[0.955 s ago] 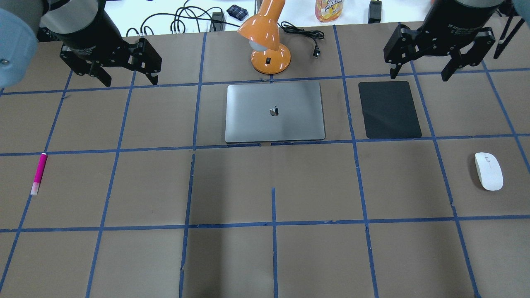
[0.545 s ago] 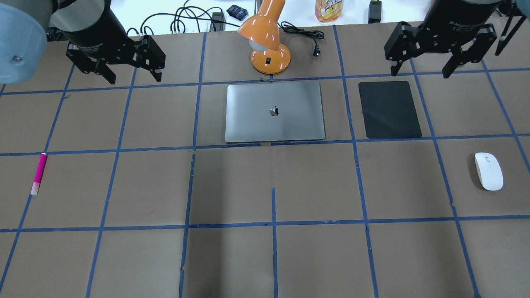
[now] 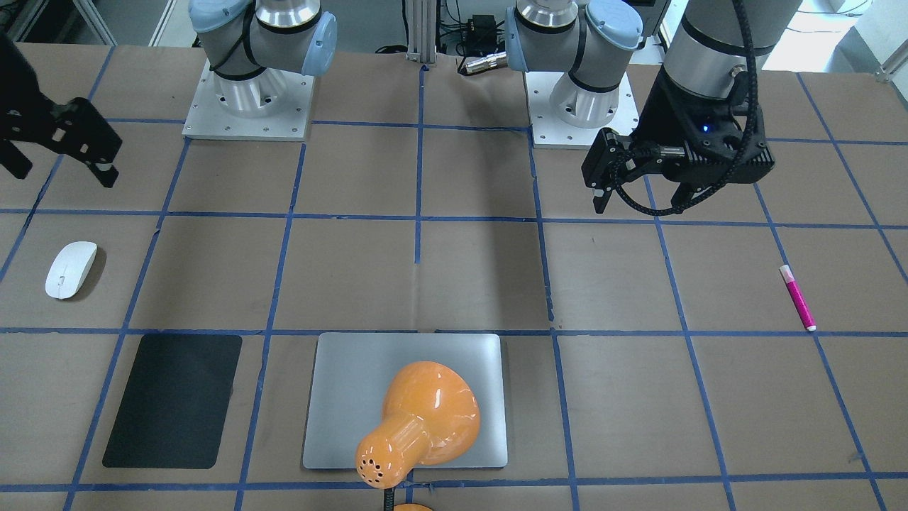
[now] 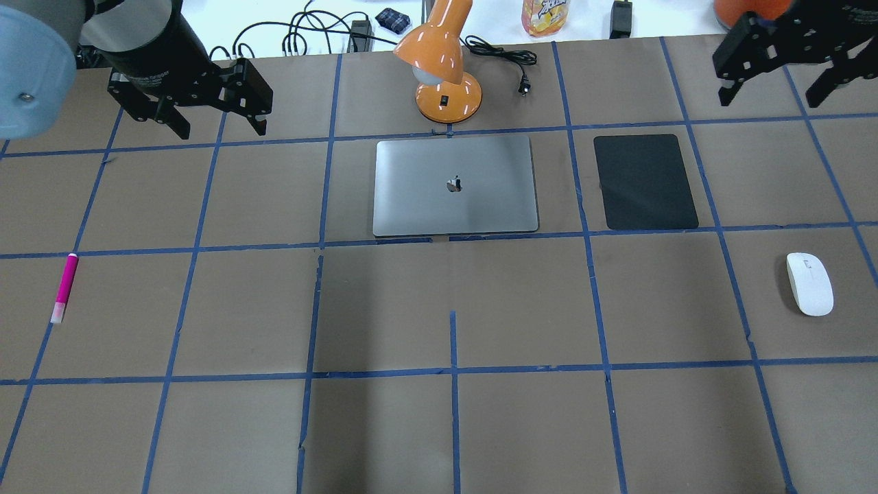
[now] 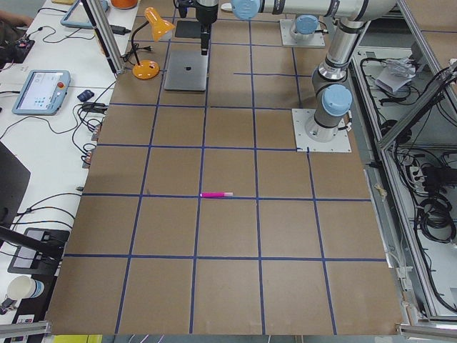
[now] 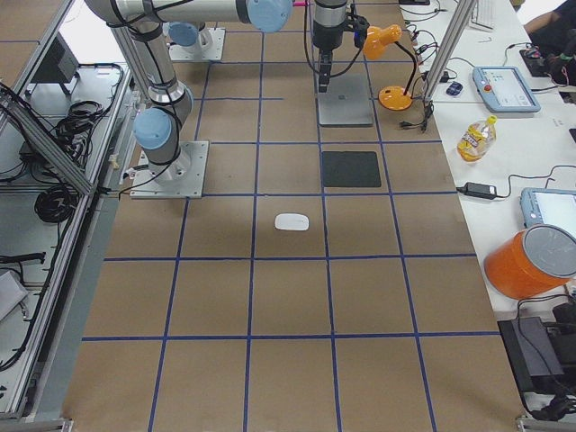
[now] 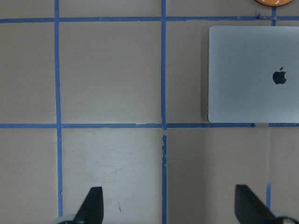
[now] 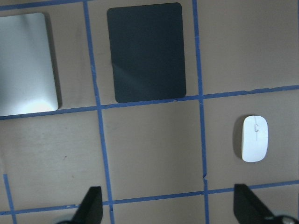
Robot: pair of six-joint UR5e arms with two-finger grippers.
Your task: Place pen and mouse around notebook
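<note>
You are swinging right pincer [image 4: 769, 96] toward 3 o'clock, jaws wide, lining up over mouse's side. Mouse [image 4: 809, 284] lying at 4 o'clock from notebook [image 4: 455, 185], well apart. Left pincer [image 4: 221, 127] hovering wide, barely shifting. Pen [image 4: 64, 288] waiting at 8 o'clock. Nothing gripped yet.

Bright even light, sharp focus, sheen on notebook [image 4: 480, 199]

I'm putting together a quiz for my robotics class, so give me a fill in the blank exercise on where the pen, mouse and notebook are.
The pen lies on the robot's ____ side.
The silver slab beside the orange lamp is the ____.
The left gripper and the right gripper are both ____, holding nothing.
The mouse lies on the robot's ____ side.
Missing: left, notebook, open, right.
</note>
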